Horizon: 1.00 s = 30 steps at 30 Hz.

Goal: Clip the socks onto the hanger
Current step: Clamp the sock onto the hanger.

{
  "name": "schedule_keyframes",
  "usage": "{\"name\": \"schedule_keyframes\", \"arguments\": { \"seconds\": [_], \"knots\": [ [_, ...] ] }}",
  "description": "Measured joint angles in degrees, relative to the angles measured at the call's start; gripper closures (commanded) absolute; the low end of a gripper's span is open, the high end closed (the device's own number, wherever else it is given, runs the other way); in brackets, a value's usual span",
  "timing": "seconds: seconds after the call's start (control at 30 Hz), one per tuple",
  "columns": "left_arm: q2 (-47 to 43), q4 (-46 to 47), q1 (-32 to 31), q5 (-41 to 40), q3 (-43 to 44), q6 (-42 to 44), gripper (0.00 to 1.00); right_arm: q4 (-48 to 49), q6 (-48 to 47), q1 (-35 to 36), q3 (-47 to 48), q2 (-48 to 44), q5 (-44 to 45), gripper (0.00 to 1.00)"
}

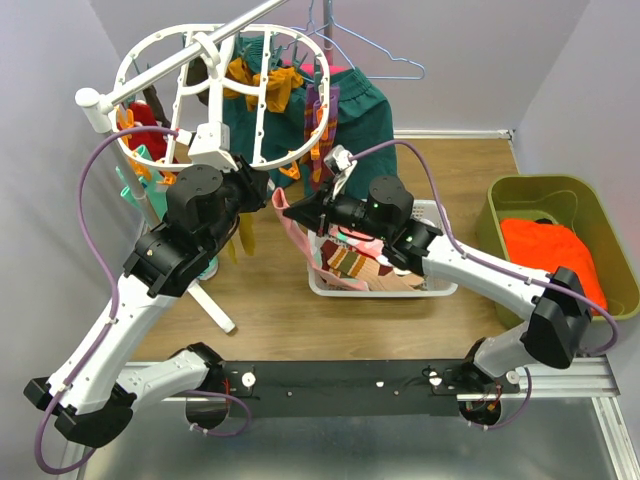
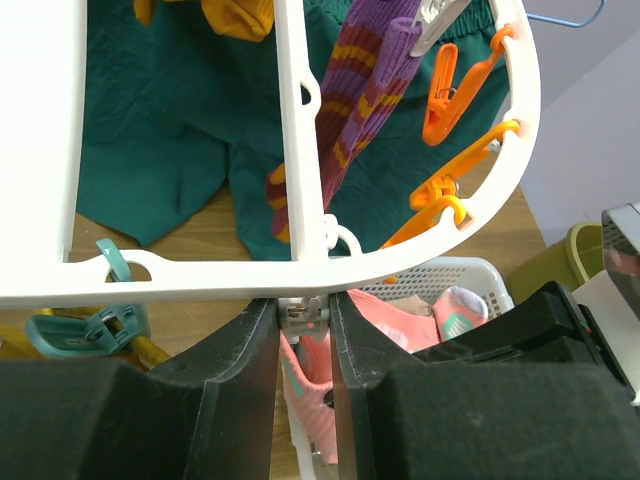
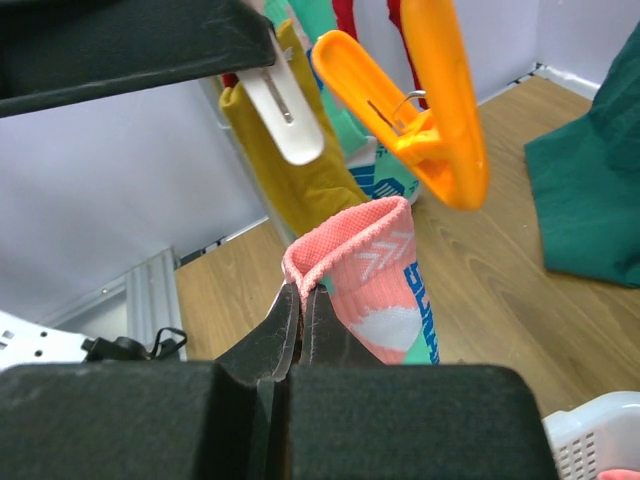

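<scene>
The white oval hanger [image 1: 165, 60] hangs at the back left with orange and teal clips. Mustard [image 1: 265, 85], maroon striped [image 1: 322, 120] and red [image 1: 145, 135] socks hang from it. My left gripper [image 1: 262, 190] is at the hanger's near rim [image 2: 200, 275], and in its wrist view it [image 2: 303, 340] is shut on a small white clip [image 2: 303, 315]. My right gripper [image 1: 292, 210] is shut on the cuff of a pink and teal sock [image 3: 370, 270]. It holds the sock just below that clip's white blade [image 3: 285, 110] and beside an orange clip [image 3: 420, 110].
A white mesh basket [image 1: 440, 290] with more socks [image 1: 350, 260] stands under the right arm. An olive bin [image 1: 560, 195] holding an orange cloth [image 1: 555, 250] is at the right. A dark green garment [image 1: 350, 110] and wire hangers [image 1: 370, 50] hang behind.
</scene>
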Motion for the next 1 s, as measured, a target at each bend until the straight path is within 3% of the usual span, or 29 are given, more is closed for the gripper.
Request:
{"name": "schedule_keyframes", "arguments": {
  "seconds": [1.0],
  "knots": [
    [0.0, -0.4, 0.0, 0.0, 0.0, -0.1, 1.00, 4.2, -1.9, 0.0, 3.3, 0.8, 1.3, 0.99]
  ]
}}
